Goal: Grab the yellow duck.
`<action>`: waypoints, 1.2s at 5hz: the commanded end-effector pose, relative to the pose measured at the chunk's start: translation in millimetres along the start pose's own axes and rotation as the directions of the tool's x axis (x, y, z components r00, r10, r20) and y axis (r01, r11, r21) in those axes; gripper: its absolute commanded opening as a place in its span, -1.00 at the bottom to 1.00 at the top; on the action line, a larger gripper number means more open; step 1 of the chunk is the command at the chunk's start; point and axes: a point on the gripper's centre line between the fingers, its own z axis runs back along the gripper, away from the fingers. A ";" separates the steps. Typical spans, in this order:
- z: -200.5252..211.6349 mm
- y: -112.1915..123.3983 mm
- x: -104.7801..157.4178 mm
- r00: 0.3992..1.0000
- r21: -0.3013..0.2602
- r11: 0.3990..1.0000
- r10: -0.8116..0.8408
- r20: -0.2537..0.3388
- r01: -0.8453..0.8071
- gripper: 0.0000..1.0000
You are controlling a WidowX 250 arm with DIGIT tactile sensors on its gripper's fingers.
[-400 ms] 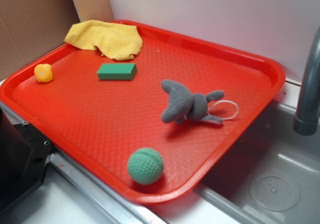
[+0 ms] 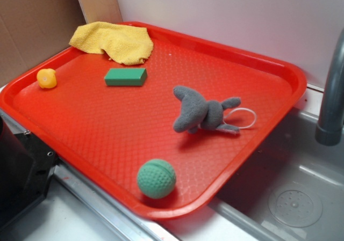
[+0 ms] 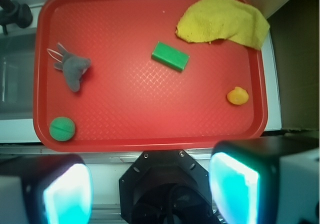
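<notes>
Wrist view, read from near to far: your gripper (image 3: 150, 194) hung high above the near rim of the red tray (image 3: 150, 143), its two glowing fingertips (image 3: 67, 191) spread wide with nothing between them. All positions below are given relative to that tray.

Just inside the near rim, at its left corner in this view, sat the green ball (image 3: 62, 128). Along the right edge, close to the rim and nearer than mid-depth, sat the yellow duck (image 3: 237, 96), a small glossy yellow-orange toy, free of contact with anything else. Farther in, toward the left, lay the grey plush toy (image 3: 74, 69) with a white loop beside it. Past the tray's centre lay the green block (image 3: 170, 56), and at the far right corner the yellow cloth (image 3: 222, 22) draped over the rim. Beyond the tray's left edge you could see the sink (image 3: 15, 84) and its faucet (image 3: 12, 12).

Exterior view: the duck (image 2: 47, 78) showed at the tray's (image 2: 279, 69) left rim, well apart from the block (image 2: 125, 76), the cloth (image 2: 113, 41), the plush toy (image 2: 201, 111) and the ball (image 2: 156, 179). The gripper itself was not clearly visible here.

Step in hand, as a judgement: the approach had not yet begun; you were surveying from above. The next move would call for travel to the right in the wrist view until the duck lay between the open fingers, then a straight descent. Because the toy looked smooth and round and sat near the raised rim, you would need a centred closure, keeping the outer finger clear of the rim.
</notes>
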 end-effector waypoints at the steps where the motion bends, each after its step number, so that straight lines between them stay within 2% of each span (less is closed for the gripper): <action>1: 0.1 11.2 9.4 0.968 -0.010 0.972 0.236 0.086 -0.236 1.00; 2: -12.2 29.0 18.5 0.872 -0.025 0.885 0.463 0.158 -0.466 1.00; 4: -49.2 62.8 27.3 0.643 -0.054 0.668 0.732 0.227 -0.742 1.00; 5: -70.9 81.7 27.6 0.506 -0.028 0.536 0.812 0.291 -0.844 1.00; 6: -95.6 103.4 29.1 0.368 -0.006 0.387 0.881 0.298 -0.922 1.00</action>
